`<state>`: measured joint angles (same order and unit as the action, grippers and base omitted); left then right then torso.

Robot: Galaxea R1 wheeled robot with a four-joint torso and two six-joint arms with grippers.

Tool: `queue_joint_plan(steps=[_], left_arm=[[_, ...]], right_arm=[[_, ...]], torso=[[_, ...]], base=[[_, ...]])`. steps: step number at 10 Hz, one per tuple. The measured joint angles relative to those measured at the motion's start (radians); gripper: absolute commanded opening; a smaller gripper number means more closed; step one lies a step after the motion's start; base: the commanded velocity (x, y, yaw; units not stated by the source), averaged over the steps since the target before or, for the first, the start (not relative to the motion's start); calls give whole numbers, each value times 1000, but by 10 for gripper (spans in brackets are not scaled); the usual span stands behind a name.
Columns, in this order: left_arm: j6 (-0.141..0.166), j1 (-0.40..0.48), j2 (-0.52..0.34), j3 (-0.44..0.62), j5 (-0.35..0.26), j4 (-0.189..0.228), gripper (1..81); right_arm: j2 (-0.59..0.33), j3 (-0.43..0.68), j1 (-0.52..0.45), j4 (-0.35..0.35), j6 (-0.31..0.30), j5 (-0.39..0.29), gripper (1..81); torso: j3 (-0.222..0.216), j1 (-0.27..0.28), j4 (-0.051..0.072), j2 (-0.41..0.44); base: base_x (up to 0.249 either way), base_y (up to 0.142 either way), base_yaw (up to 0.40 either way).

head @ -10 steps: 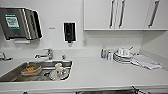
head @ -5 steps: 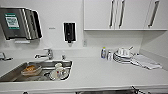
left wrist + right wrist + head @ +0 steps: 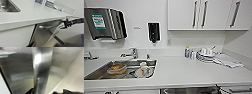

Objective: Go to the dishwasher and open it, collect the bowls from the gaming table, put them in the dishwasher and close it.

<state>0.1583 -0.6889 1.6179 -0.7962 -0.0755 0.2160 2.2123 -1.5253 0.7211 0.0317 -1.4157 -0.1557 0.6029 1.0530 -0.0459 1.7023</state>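
Dishwasher (image 3: 42,33) stands under the white table (image 3: 189,71), its steel front tilted out in the left wrist view. From the head view I see the sink (image 3: 121,71) with dishes and a label too blurred to read. Right wrist view shows the bar handle (image 3: 41,69) close up; whether either hand is wide or narrow, I cannot tell.

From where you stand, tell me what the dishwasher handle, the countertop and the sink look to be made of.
Dishwasher handle: looks like brushed stainless steel; it is silvery with a bright streak of glare along the bar.
Countertop: a smooth, matte white slab, possibly laminate or solid surface; the look leaves that open.
Sink: likely stainless steel, going by its grey metallic sheen.
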Motion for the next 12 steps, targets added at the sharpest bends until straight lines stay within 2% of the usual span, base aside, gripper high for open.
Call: queue_joint_plan(steps=[3, 6, 9, 12], left_arm=[[0, 0, -3, 0, -1, 0, 811], [0, 0, 5, -1, 0, 0, 811], [0, 0, 5, -1, 0, 0, 811], [0, 0, 3, -1, 0, 0, 811]], right_arm=[[22, -17, -4, 0, -3, 16, 811], [82, -56, -6, 0, 0, -13, 811], [97, -75, -16, -11, -18, -52, 811], [94, -74, -11, -43, -34, -48, 811]], torso=[[0, 0, 0, 0], [0, 0, 0, 0], [0, 0, 0, 0], [0, 0, 0, 0]], base=[[0, 0, 0], [0, 0, 0], [0, 0, 0], [0, 0, 0]])
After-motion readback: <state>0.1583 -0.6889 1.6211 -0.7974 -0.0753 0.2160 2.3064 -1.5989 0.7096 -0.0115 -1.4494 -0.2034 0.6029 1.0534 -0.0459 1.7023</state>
